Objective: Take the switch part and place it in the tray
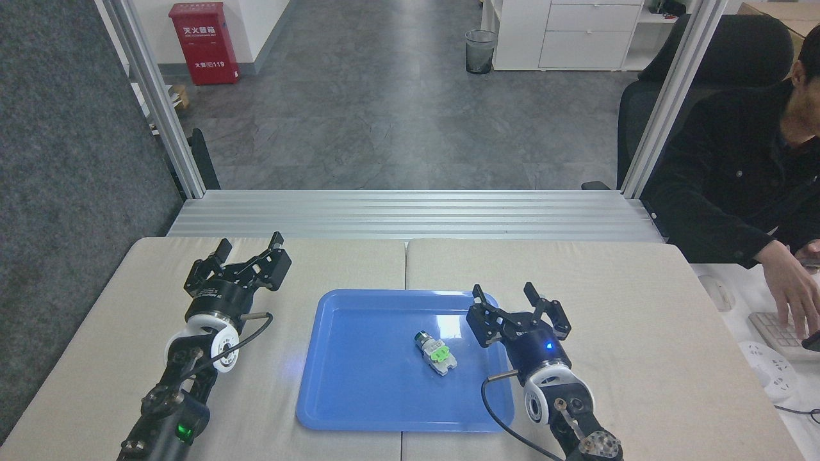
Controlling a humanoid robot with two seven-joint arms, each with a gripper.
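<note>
We look down on a beige padded desk (576, 307) made of two pads meeting at a seam down the middle; beyond its far edge runs a ribbed aluminium sill, with two slanted aluminium posts rising from it, and past those a grey tiled floor. On the far left a dark carpeted wall panel closes the room; behind it stands one red cabinet (204, 42) against a white wall; further right we count one wire waste bin (480, 51) and one white drawer unit (580, 32).

On the desk itself we count two arms, one tray and one switch part. Our left end effector (246, 244) rests over the left pad, its fingers spread apart and empty; it is well apart from the tray. The blue tray (359, 397) lies flat across the seam; the switch part (435, 353) lies on its side inside it, right of the tray's middle, green clip up, dark round end pointing to the far left. Our right end effector (504, 293) sits at the tray's right far corner, released, fingers wide, near the part but not touching it.

At the far right one person in a dark jacket (737, 186) sits in a black chair, one hand on a keyboard (778, 330) on a white desk.
</note>
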